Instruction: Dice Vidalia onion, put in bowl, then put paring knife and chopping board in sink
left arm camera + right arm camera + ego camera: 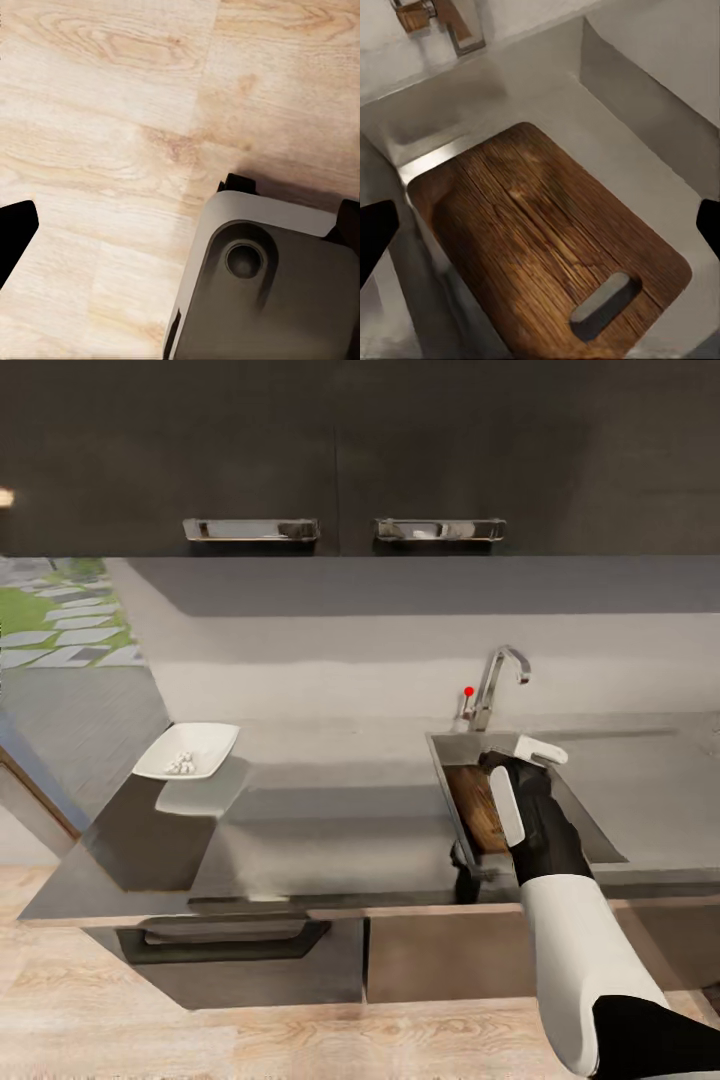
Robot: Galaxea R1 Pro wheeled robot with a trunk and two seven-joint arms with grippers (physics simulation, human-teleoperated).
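Dark brown wood inside grey steel: the chopping board (pixel 536 247) in the sink (pixel 656 90), seen from the right wrist. Lies with its grain face up and seems to be tilted, one short end raised toward a basin wall, the oval slot handle at the other end, lower in the basin. Covers only part of the basin floor.

Right claw (pixel 540 232) above the board, inside the sink. Fingers (pixel 373 240) spread wide, one at each side edge of the wrist view, pinching nothing and not touching the wood.

In the head view, right arm reaching forward and down into the sink (pixel 600 830), with a strip of the chopping board (pixel 472 805) visible beside the wrist. Behind the basin, the chrome faucet (pixel 497 685) with its red-tipped lever (pixel 468 691).

Far to the left on the glossy grey desk (pixel 330 810), well apart from the sink, the white bowl (pixel 205 740). Holds a little heap of pale diced onion (pixel 181 763).

Left claw (pixel 181 225) hanging low over the light wood floor (pixel 112 97), next to the robot's grey base (pixel 285 300). One dark finger (pixel 15 232) at each side edge of the picture, spread wide.
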